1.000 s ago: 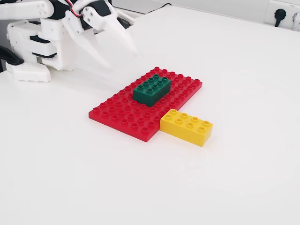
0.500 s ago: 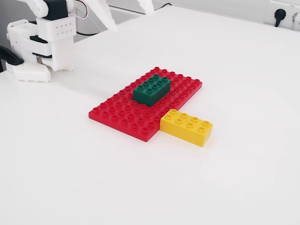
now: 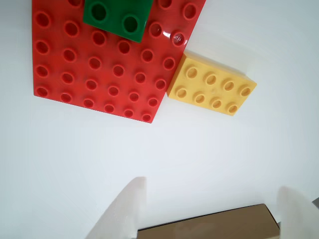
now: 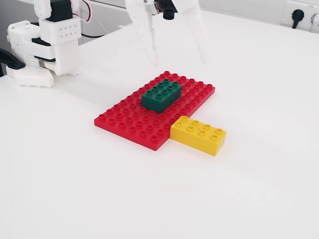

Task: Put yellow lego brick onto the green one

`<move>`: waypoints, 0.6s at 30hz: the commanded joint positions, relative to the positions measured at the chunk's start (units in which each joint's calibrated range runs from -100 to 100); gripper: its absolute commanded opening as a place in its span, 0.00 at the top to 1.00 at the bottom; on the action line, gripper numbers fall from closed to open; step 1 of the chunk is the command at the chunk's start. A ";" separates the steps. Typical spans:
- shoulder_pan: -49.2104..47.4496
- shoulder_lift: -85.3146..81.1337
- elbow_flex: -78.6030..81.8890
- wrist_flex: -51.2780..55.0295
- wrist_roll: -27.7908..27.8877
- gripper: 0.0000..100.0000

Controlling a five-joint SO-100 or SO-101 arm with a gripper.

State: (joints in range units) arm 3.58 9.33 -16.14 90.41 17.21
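Observation:
The yellow lego brick (image 4: 198, 134) (image 3: 212, 84) lies flat on the white table, touching the near right corner of the red baseplate (image 4: 130, 122) (image 3: 79, 69). The green one (image 4: 161, 94) (image 3: 118, 16) sits studs up on the baseplate's middle. My gripper (image 4: 178, 61) (image 3: 212, 201) hangs open in the air above the far edge of the baseplate, behind the green brick, with nothing between its white fingers (image 4: 147, 35). In the wrist view the two fingertips frame the bottom edge, well short of both bricks.
The arm's white base (image 4: 45, 45) stands at the back left of the table. A wall socket (image 4: 298, 16) shows at the far right edge. A brown cardboard surface (image 3: 209, 226) appears at the bottom of the wrist view.
The gripper has swung from the far left near the base, up and rightward, and now hangs above the far side of the baseplate. The bricks have not moved.

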 commanded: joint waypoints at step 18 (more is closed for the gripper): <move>-0.92 23.14 -27.92 8.38 25.70 0.72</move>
State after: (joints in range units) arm 2.40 31.45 -38.05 97.06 40.09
